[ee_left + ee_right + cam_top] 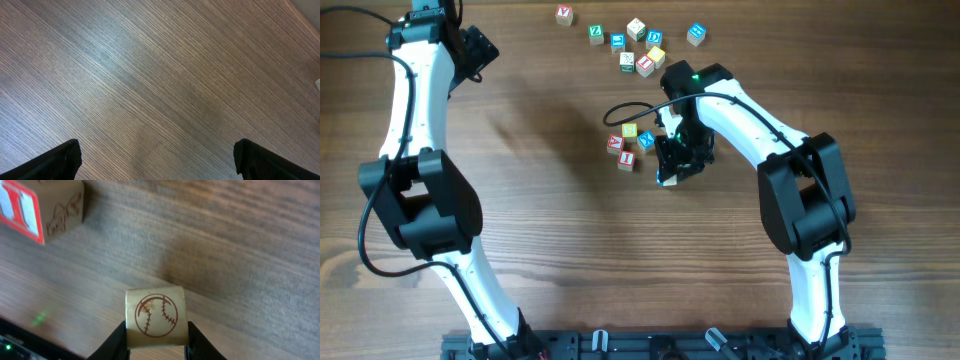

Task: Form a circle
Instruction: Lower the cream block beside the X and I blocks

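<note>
Wooden table (540,220), both arms mounted along its near edge.

Right gripper (156,341) – clamped on a small wooden cube, one finger flat against each side face. This baseball cube (155,317) shows a red baseball drawing on the face turned to the wrist camera. It sits low over the wood (whether it touches the table I cannot tell). Seen from overhead, the claw hangs near the middle of the table, just right of the circle, and covers most of what it holds.

The circle (629,144) – near the middle of the table, a little toward the far edge. Four cubes lie there close together:
- a red-lettered cube (615,143) on the left
- a yellow cube (629,130) on the far side
- a blue cube (646,140) on the right
- a second red cube (626,158) on the near side

The ring stands unclosed on its near-right side, where the claw is.

In the right wrist view a red "I" cube (30,210) sits off to the upper left, apart from the held one.

Left gripper (157,156) – up by the far-left corner, fingers spread wide, only bare wood between them.

Loose scatter (636,30) of similar cubes along the far edge, well apart from the circle.
</note>
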